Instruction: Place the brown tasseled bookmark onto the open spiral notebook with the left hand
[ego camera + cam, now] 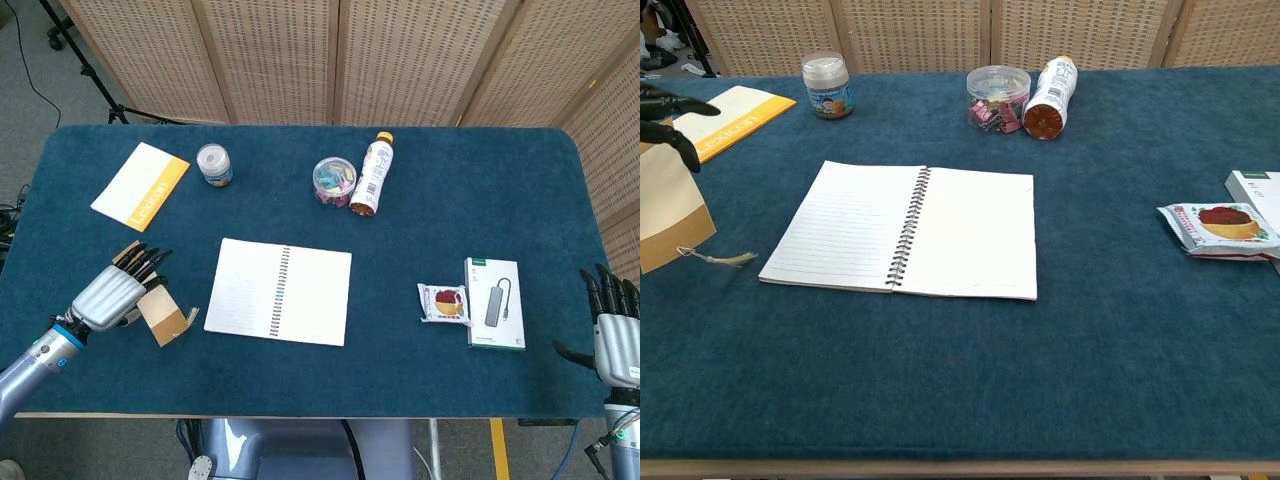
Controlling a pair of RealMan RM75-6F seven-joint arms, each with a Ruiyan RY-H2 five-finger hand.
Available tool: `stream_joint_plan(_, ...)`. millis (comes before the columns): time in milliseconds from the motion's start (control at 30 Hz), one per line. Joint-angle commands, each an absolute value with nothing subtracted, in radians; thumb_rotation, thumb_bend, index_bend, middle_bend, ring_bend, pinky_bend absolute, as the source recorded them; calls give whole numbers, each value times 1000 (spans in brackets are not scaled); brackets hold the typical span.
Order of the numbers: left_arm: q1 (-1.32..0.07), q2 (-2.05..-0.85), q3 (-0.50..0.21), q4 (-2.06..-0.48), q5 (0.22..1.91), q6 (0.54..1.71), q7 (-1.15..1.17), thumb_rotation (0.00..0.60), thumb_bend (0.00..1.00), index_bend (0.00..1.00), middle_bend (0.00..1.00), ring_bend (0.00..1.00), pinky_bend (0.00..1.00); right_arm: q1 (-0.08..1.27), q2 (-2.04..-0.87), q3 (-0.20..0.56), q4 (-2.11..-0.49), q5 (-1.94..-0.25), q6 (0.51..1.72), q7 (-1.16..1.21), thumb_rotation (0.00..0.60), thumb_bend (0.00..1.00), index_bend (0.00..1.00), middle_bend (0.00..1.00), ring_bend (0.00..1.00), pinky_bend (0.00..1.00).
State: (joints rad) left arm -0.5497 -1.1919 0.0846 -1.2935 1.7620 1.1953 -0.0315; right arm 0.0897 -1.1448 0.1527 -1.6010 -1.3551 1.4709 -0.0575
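Observation:
The brown bookmark [163, 311] is a tan card with a pale tassel [727, 259]. My left hand [108, 295] grips it at the table's front left, the card tilted up off the cloth. In the chest view the card [672, 214] hangs below the dark fingers [664, 112] at the left edge, its tassel trailing down to the cloth. The open spiral notebook [278, 291] lies flat in the middle, just to the right of the bookmark, and nothing rests on its pages [905, 230]. My right hand [614, 328] stays open at the table's right edge, holding nothing.
A yellow and white booklet [140, 185] lies at the back left, beside a small jar [214, 165]. Behind the notebook stand a tub of clips [334, 182] and a lying bottle [368, 176]. A snack packet [443, 303] and a white box [494, 303] sit at the right.

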Motion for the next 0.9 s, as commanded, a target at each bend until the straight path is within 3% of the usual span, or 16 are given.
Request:
stream_joint_plan(33,-553,-1138,90,-1392,1871,1288,46,600,372,527,0,0,0,90,-1144,153,-1601,-1354,1470,-57,600,0,0,0,0,0)
stream_joint_plan(200,-585,-1156,85,-1407,1953,1318,82,600,371,533,0,0,0,90,-1144,154,-1599,-1348,1467,-58,600,0,0,0,0,0)
stream_joint_plan(367,-661,-1223,58,-1365,1984,1254,92,600,369,528,0,0,0,93,-1147,157,-1594,-1339,1461,-64,600,0,0,0,0,0)
stream_joint_plan(600,-829,-1438,10,-1172,2036,1174,26,600,365,530,0,0,0,97,-1148,172,-1576,-1299,1442,-60,600,0,0,0,0,0)
stream_joint_plan(900,-968,-1609,27,-960,2076,1148,-52,600,358,531,0,0,0,103,-1147,190,-1557,-1251,1419,-52,600,0,0,0,0,0)
